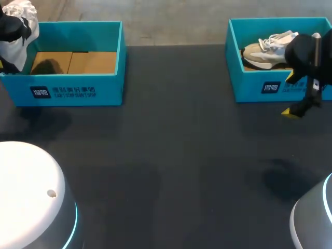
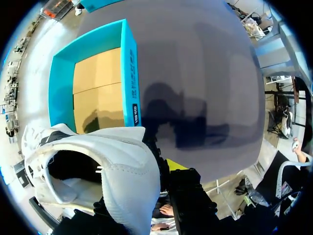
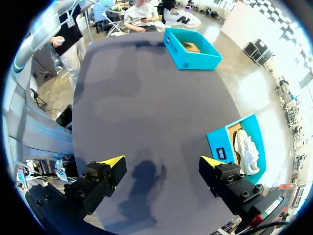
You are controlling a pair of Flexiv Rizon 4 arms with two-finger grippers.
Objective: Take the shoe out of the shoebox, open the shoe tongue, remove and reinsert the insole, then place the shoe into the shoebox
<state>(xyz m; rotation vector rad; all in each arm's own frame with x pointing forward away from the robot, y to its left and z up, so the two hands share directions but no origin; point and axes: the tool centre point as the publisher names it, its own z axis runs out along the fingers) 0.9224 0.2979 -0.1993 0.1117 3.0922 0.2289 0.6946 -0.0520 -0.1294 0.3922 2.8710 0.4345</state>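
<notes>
Currently the left gripper (image 2: 157, 169) is clamping the white shoe (image 2: 124, 171) above the box (image 1: 78, 92) at 10 o'clock. The right gripper (image 3: 162, 161) is hanging wide open, empty, at 2 o'clock. Risk: the shoe is looking loosely pinched and may slip.

A white leather-and-mesh sneaker (image 2: 122, 166) fills the near view, its dark opening and pale lining turned towards the camera. Of the fingers (image 2: 175, 164), only one yellow tip shows, tight against the sneaker's side. Ahead lies an open teal cardboard shoebox (image 2: 61, 83) with a brown two-panel floor, resting on the dark grey surface (image 2: 205, 73), where shadows fall.
</notes>
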